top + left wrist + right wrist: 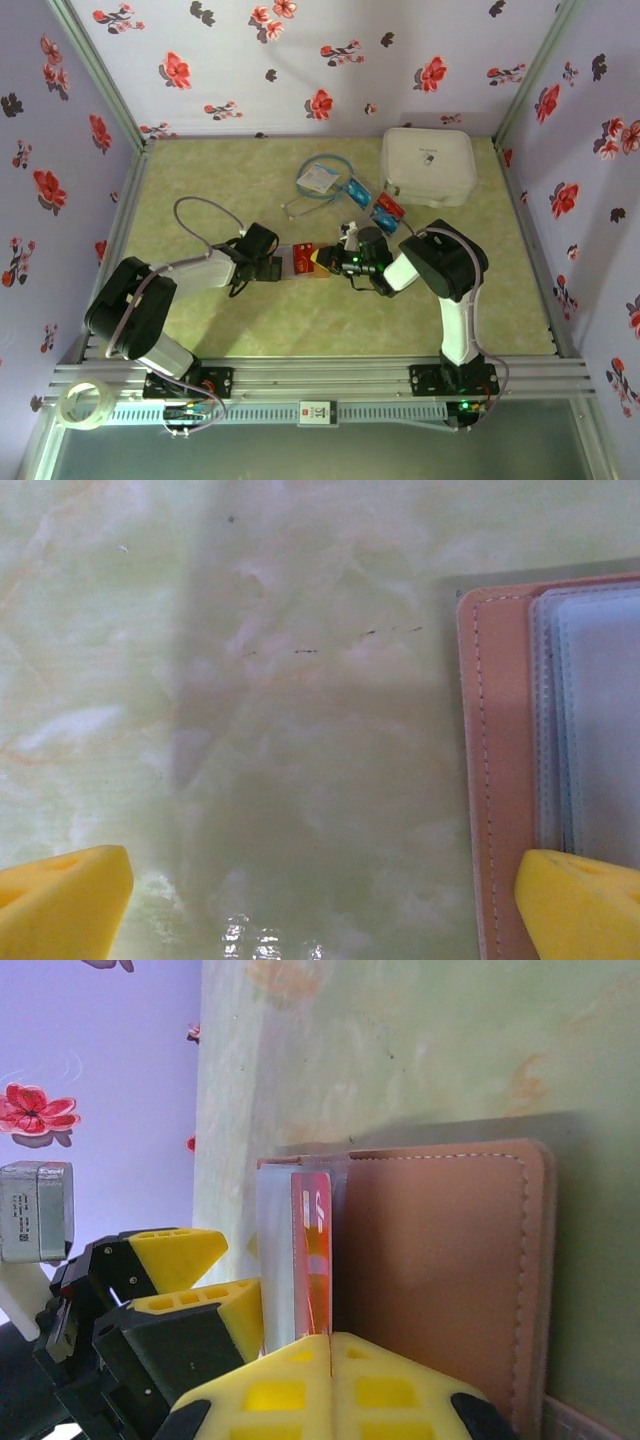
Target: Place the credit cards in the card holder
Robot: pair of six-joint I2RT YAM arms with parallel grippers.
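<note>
Left claw [320, 905]: I had it spread wide with nothing in it. Its blunt, matt yellow tips sat one over bare table and the other at the card holder's edge; I could not tell whether that tip touched.
Right claw [330, 1355]: I had it pinched shut on the red credit card [312, 1250], my two ribbed yellow tips meeting flat along one seam.
Red credit card: a thin, stiff, glossy rectangle, red with pale markings. It lay flat, partly inside a sleeve.
Card holder [440, 1270]: it lay on the table between my two claws. It was a flat, pinkish-tan, leather-like rectangle with rounded corners and a line of fine stitching along the rim.
Sleeves [600, 700]: greyish, cloudy plastic pockets, layered and soft-edged.
Other credit cards [372, 200]: small red and blue rectangles lay flat farther back, apart from the holder.
Table [300, 330]: smooth pale green surface with a marbled pattern and a slight sheen.
White case [428, 165]: a rounded square of smooth shell, at the far right.
</note>
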